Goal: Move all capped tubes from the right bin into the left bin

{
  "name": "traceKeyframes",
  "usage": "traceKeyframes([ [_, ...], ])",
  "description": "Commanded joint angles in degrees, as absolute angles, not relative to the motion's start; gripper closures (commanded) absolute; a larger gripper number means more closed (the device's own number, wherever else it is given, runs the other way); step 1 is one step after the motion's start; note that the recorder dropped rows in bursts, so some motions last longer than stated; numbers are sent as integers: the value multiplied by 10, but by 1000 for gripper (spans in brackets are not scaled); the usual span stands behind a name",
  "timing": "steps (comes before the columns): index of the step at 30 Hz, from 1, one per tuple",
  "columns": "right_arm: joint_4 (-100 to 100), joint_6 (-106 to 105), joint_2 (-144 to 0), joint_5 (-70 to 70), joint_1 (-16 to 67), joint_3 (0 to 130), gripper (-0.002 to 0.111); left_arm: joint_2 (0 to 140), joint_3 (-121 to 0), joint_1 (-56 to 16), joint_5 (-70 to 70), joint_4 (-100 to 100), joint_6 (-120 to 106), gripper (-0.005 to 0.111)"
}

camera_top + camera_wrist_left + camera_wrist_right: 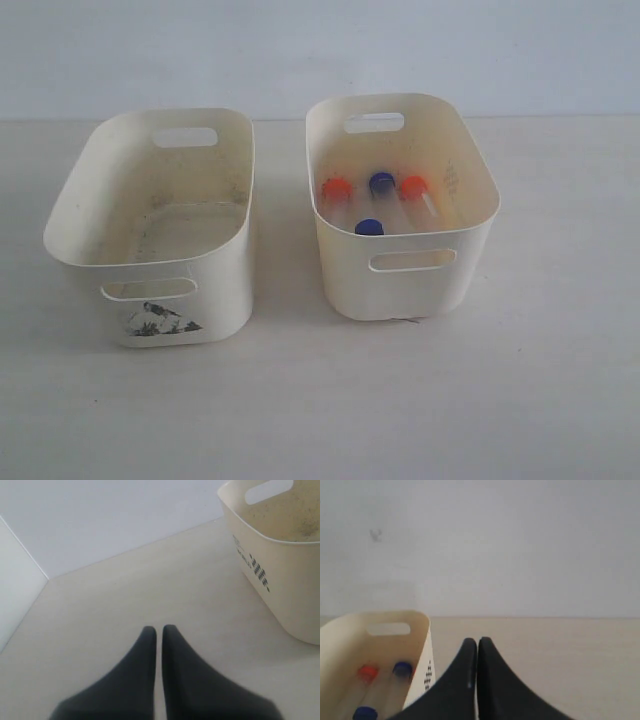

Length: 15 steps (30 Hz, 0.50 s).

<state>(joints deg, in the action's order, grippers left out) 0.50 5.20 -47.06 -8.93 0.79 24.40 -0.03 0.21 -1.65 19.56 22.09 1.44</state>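
Capped tubes (381, 184), two orange and two blue, sit in the right bin (410, 275) at centre right, their bodies mostly hidden behind its near wall. The left bin (215, 290) stands beside it, apart, on the tabletop (300, 400). The left gripper (159, 630) and right gripper (477, 641) have jaws pressed nearly together, gripping nothing, their bases cut off at the frame's bottom edge.

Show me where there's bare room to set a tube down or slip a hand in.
The left bin has a bare floor, walls all round. The table is bare in front of both bins and in the strip between them. The right bin is crowded: four capped tubes lie inside.
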Motion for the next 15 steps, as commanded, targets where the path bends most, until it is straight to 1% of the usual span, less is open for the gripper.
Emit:
traceKeyframes([
  [1,35,51,-560,-23,77,325,109,0,0,-19,194,219,20,102],
  [4,32,55,-622,20,149,402,109,0,0,-19,194,219,20,102],
  [6,17,76,-674,76,182,470,109,0,0,-19,194,219,20,102],
  [8,17,96,-727,154,195,541,109,0,0,-19,194,219,20,102],
  [12,17,144,-855,341,197,713,109,0,0,-19,194,219,20,102],
  [15,17,151,-936,444,197,817,109,0,0,-19,194,219,20,102],
])
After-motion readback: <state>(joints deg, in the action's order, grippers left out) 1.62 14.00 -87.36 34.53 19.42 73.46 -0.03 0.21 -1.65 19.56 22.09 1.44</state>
